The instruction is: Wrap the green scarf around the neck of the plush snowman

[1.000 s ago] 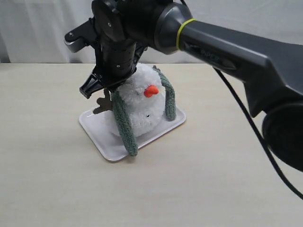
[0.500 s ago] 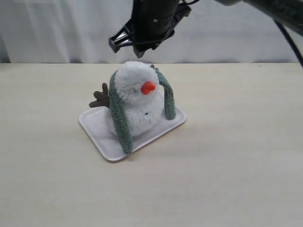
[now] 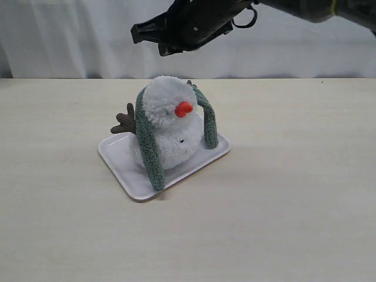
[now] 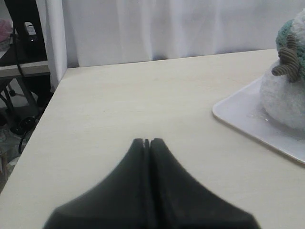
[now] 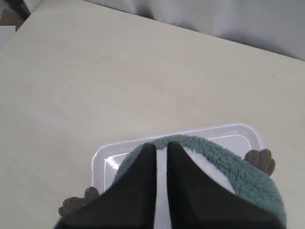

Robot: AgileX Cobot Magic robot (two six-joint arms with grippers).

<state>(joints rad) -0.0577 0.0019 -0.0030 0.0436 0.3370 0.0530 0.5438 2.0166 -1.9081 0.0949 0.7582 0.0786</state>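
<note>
My right gripper [image 3: 150,41] has come up since a second ago. Then it sat low against the head of the plush snowman [image 3: 170,120], right by one hanging end of the green scarf [image 3: 149,150]. Half a second ago it had cleared the head, and now it hangs higher again and tilted, well apart from the toy. In the right wrist view its fingers are all but together, with only a thin slit between them and nothing in it.

The snowman is below that gripper, standing on the white tray [image 3: 123,164] exactly where it was before. The scarf lies across the back of the toy, up behind the head and above the snowman's neck [image 3: 176,126]. Its two ends hang down the front, one on each side of the orange nose [image 3: 184,109], and they are not crossed. The longer end reaches the tray's near rim; it has drawn in slightly from a second ago. One brown twig arm [image 3: 124,122] sticks out beyond the scarf.

My left gripper [image 4: 147,141] is closed and empty, well above the counter [image 3: 282,205]. Tray and snowman sit ahead of it and off to one side, apart from it.
</note>
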